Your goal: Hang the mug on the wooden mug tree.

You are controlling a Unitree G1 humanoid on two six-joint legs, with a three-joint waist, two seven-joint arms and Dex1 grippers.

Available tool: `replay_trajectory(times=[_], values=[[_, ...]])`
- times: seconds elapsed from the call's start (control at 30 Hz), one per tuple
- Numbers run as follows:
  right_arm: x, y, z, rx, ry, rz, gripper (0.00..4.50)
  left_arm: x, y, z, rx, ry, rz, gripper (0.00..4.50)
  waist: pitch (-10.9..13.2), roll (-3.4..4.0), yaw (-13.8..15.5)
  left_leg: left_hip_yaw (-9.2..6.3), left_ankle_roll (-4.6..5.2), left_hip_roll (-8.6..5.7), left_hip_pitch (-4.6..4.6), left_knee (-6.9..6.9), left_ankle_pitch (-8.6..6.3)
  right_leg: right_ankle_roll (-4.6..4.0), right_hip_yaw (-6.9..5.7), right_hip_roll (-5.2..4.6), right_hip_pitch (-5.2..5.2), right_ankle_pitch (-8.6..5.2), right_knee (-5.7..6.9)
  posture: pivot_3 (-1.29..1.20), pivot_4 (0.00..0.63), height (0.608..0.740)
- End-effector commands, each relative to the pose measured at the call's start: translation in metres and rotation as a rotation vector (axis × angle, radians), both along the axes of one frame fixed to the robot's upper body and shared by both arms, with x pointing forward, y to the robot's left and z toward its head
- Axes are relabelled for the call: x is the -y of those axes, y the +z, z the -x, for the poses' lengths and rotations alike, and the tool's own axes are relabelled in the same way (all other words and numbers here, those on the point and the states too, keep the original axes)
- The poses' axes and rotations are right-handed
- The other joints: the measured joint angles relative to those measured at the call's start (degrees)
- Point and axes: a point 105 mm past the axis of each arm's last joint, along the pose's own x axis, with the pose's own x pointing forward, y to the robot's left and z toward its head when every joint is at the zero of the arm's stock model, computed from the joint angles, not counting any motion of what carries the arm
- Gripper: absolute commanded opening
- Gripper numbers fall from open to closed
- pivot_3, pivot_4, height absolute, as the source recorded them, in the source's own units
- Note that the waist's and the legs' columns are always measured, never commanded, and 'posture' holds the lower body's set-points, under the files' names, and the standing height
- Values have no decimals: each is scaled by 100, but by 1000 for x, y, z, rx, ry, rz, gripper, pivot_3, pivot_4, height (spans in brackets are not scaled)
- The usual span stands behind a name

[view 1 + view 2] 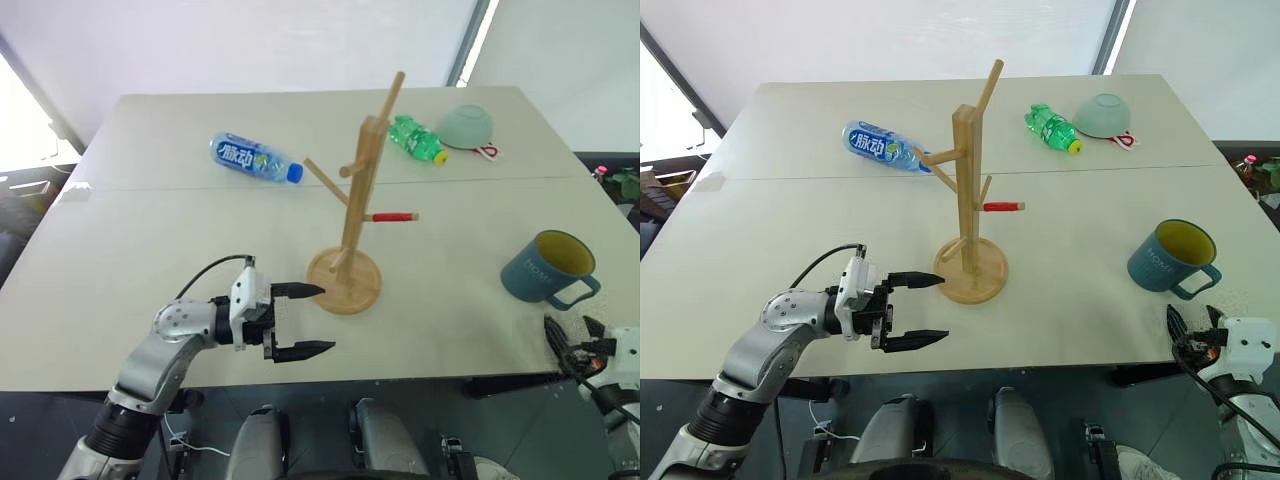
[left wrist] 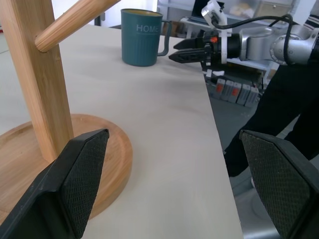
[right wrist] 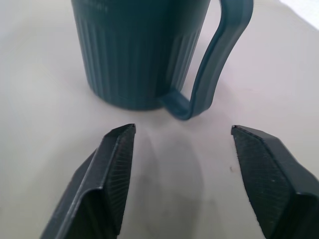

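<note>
Mug [image 1: 546, 266]: teal-blue, matte, yellow inside, loop handle toward the desk's near edge; pale "HOME" lettering on the side, vertical ribbing low on the wall in the right wrist view. Upright on the desk [image 1: 150, 260], near its right front corner, well apart from the stand. Held by nothing.

Wooden mug tree [image 1: 352, 230]: light wood, round disc base, square-section post, round pegs angled upward, 1 level peg with a red band [image 1: 395, 216]. Upright near the desk's middle, no mug on any peg. Post top and most pegs cut off in the left wrist view.

Desk: pale, smooth, matte top with a seam across its width.

Left end effector [image 1: 303, 321]: 2 black fingers with cross-hatched pads, spread wide, empty, level and pointing toward the stand's base, just short of it.

Right end effector [image 3: 187, 164]: 2 black fingers with ribbed inner faces, parted, empty; at the desk's right front edge just short of the mug handle, not touching it. Partly cut off at the frame edge in the head views.

Blue-labelled clear bottle [image 1: 255, 158]: plastic, blue cap, lying on its side behind the stand. Label characters read "脉动".

Green bottle [image 1: 417, 139]: plastic, yellow cap, lying near the desk's back edge.

Pale green bowl [image 1: 466, 127]: smooth, turned upside down beside the green bottle; small red-and-white item at its rim, too small to identify.
</note>
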Motion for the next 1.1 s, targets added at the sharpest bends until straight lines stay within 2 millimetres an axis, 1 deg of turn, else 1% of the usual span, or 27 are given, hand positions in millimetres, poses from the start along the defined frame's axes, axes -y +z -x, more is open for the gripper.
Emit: replay_trajectory(times=[0.03,0.17,0.3,0.43,0.6,0.87,0.9,0.93,0.97,1.0,1.03,1.07,1.1], values=[[7,20,-2,79,-42,26,2858,1,13,1,41,-9,27,4500,0,0,0,0,0,0,0,0,0,0,0,0,0,0,0,0,150,740],[18,22,-6,103,-110,18,2858,3,17,0,48,-6,37,4500,0,0,0,0,0,-1,-1,3,0,0,0,0,1,0,0,0,150,740],[23,25,-8,120,-139,16,2858,4,19,0,50,-4,42,4500,0,1,8,-3,0,-1,-1,3,0,0,0,1,4,0,0,0,150,740],[25,23,-12,117,-157,13,2858,4,21,0,56,-6,42,4500,0,1,0,-2,0,-1,0,5,0,0,0,1,4,0,0,0,150,740],[23,20,-21,119,-162,-6,2858,4,25,-3,72,-2,52,4500,0,1,-2,-3,0,-1,0,10,0,0,0,2,6,0,5,0,150,740],[25,12,-34,137,-190,-99,2858,5,26,-4,77,1,51,4500,0,2,-7,-4,0,-1,-1,22,0,1,0,3,7,0,14,0,150,740],[25,11,-35,137,-190,-105,2294,5,26,-5,77,3,50,4500,0,2,-7,-4,0,-1,0,22,0,1,0,3,7,1,14,0,150,740],[24,10,-37,136,-185,-111,1997,4,26,-5,78,4,50,4500,0,2,-3,-4,0,-1,-1,22,0,1,0,3,7,1,14,0,150,740],[23,9,-38,136,-179,-119,1546,4,27,-5,79,5,50,4500,0,2,-2,-4,0,-1,-1,23,0,1,0,3,7,1,14,0,150,740],[23,9,-39,136,-174,-124,929,4,27,-5,79,6,50,4500,0,2,-4,-5,0,-1,-1,23,0,1,0,3,8,1,14,0,150,740],[21,9,-40,138,-166,-128,402,4,27,-5,79,7,50,4500,0,2,-5,-4,0,-1,-1,23,0,1,0,2,8,1,14,0,150,740],[20,9,-40,140,-159,-130,75,4,27,-5,79,8,50,4500,0,2,-5,-5,0,-1,-1,24,0,1,0,3,8,1,14,0,150,740],[17,11,-41,139,-145,-119,75,4,27,-6,78,14,50,4500,0,1,-6,-4,1,-1,0,24,0,1,0,3,9,1,14,0,150,740]])
